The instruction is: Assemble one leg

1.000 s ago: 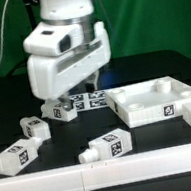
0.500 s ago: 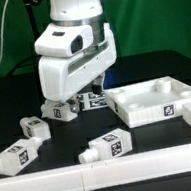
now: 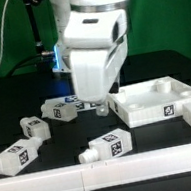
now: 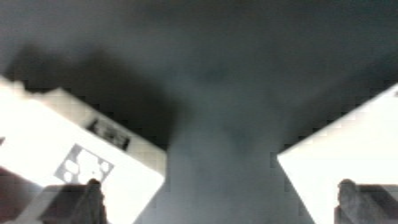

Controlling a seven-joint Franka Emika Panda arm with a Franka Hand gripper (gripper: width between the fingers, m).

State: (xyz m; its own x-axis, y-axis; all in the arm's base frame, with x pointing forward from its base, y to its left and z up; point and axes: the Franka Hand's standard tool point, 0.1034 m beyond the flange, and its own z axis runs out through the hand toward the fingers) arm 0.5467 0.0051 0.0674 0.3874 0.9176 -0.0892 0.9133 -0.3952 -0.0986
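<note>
Several white legs with black-and-white tags lie on the black table: one [image 3: 58, 110] at the exterior view's left of my gripper, two more [image 3: 31, 127] [image 3: 19, 153] further left, and one [image 3: 105, 148] near the front. My gripper [image 3: 99, 105] hangs low between the first leg and the large white tray-like piece [image 3: 160, 100]. In the blurred wrist view my gripper [image 4: 219, 206] is open and empty, with bare table between the fingers [image 4: 75, 204]. A tagged white block [image 4: 86, 158], apparently a leg, lies on one side and a white piece [image 4: 349, 160] on the other.
A white L-shaped rail [image 3: 116, 167] runs along the front and up the exterior view's right side. The marker board [image 3: 83, 104] is mostly hidden behind my hand. A green backdrop stands behind the table.
The arm has swung toward the exterior view's right, from over the leg by the marker board to the gap beside the tray-like piece. The gripper stays open; no part has moved.
</note>
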